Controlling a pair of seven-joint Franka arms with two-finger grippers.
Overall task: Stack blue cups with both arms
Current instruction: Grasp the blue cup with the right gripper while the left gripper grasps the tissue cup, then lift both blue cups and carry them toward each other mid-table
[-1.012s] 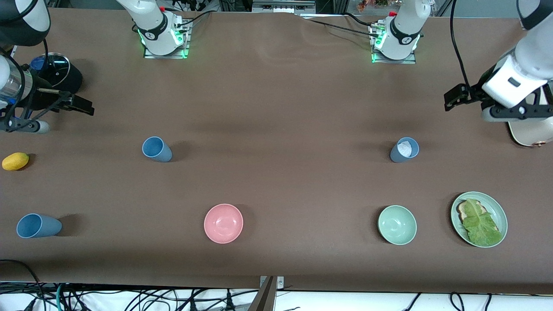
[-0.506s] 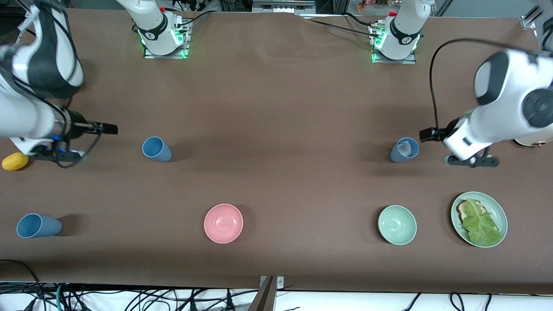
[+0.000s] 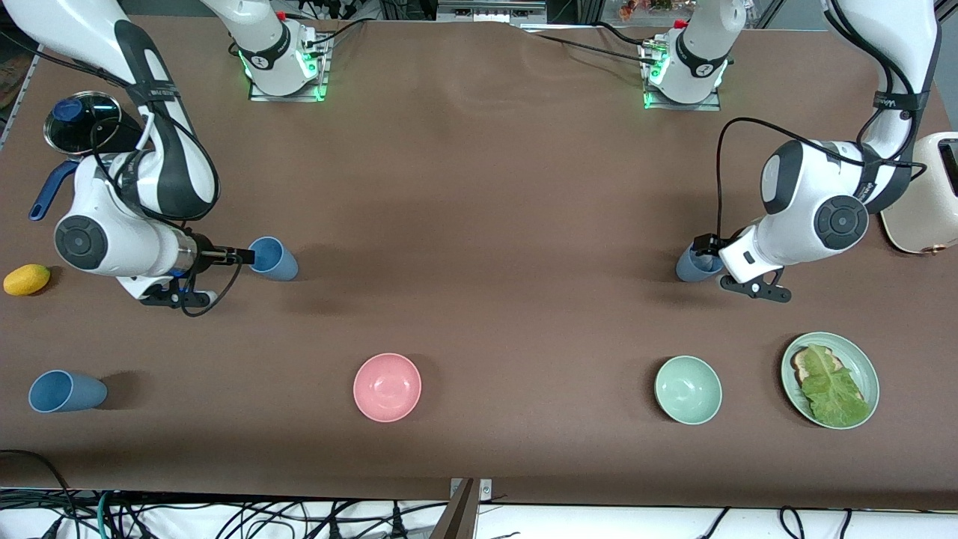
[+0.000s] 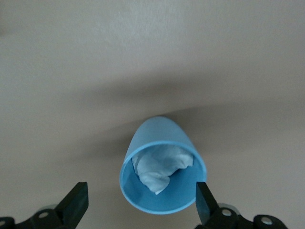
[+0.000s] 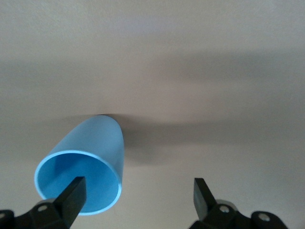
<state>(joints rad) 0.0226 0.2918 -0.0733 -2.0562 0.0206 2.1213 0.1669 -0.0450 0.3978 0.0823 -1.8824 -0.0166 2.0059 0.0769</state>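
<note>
Three blue cups stand on the brown table. One blue cup (image 3: 275,259) is toward the right arm's end. My right gripper (image 3: 245,257) is open beside it; in the right wrist view the cup (image 5: 83,164) lies off toward one finger (image 5: 74,194), whose tip overlaps its rim. A greyer-blue cup (image 3: 688,268) with crumpled white paper inside is toward the left arm's end. My left gripper (image 3: 702,245) is open at its rim; in the left wrist view the cup (image 4: 162,179) sits between the open fingers. A third blue cup (image 3: 66,391) stands nearer the front camera, untouched.
A pink bowl (image 3: 387,387), a green bowl (image 3: 688,389) and a green plate (image 3: 864,367) with toast and lettuce lie nearer the front camera. A lemon (image 3: 26,279) and a pot lid (image 3: 82,120) are by the right arm. A cream toaster (image 3: 920,195) is by the left arm.
Both arms have swung down and inward. The right gripper now reaches the cup at its end, and the left gripper now covers the rim of the paper-filled cup.
</note>
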